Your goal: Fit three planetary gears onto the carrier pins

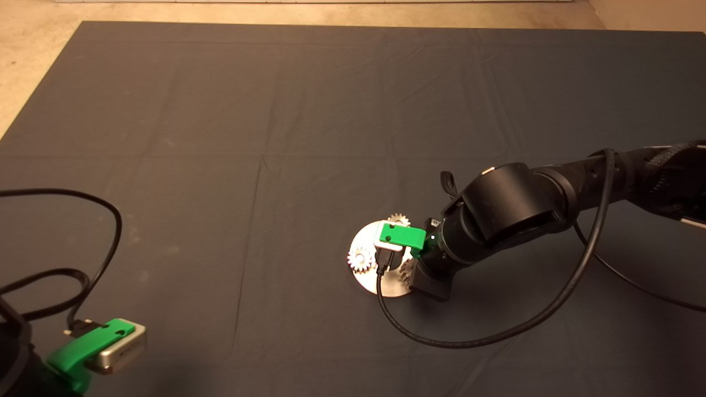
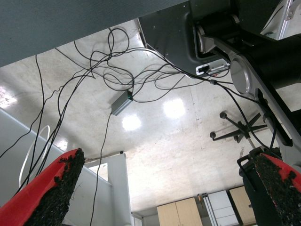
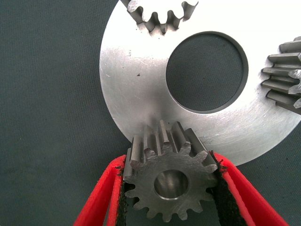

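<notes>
The shiny round disc [image 3: 141, 94] with a large central hole lies on the dark mat. My right gripper [image 3: 170, 162] is shut on a planetary gear [image 3: 169, 186] at the disc's rim, with a red finger [image 3: 101, 197] pressed on each side. Two more planetary gears [image 3: 157, 14] [image 3: 284, 75] sit flat on the disc near its edge. In the head view they show as one gear [image 1: 361, 258] at the left rim and another [image 1: 398, 220] at the far rim. The right gripper [image 1: 408, 264] hovers over the disc's [image 1: 367, 240] near right side. The carrier pins are hidden by the gears.
My left gripper [image 1: 83, 358] is parked at the mat's lower left corner, its fingers [image 2: 51, 188] wide apart over a floor with cables and a chair base. A black cable [image 1: 496, 331] loops over the mat below the right arm.
</notes>
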Controlling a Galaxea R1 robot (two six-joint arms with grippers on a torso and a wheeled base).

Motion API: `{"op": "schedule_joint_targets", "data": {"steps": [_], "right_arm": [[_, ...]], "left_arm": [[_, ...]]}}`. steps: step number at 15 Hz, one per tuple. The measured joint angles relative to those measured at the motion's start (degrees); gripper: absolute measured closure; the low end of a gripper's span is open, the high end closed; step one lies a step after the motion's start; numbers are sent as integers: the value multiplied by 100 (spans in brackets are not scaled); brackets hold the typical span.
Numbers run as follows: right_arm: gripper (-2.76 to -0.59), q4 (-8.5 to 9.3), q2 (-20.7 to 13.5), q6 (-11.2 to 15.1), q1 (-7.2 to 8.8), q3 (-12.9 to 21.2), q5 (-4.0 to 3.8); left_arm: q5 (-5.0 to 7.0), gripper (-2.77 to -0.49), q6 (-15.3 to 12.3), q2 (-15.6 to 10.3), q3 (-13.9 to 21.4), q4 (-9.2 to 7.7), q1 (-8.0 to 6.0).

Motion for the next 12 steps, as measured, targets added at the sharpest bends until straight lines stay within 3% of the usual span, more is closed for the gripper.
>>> {"op": "schedule_joint_targets", "data": {"steps": [12], "right_arm": [[-105, -2, -11, 0, 2, 0, 13]], "left_arm": [[0, -262, 0, 0, 0, 0, 0]]}}
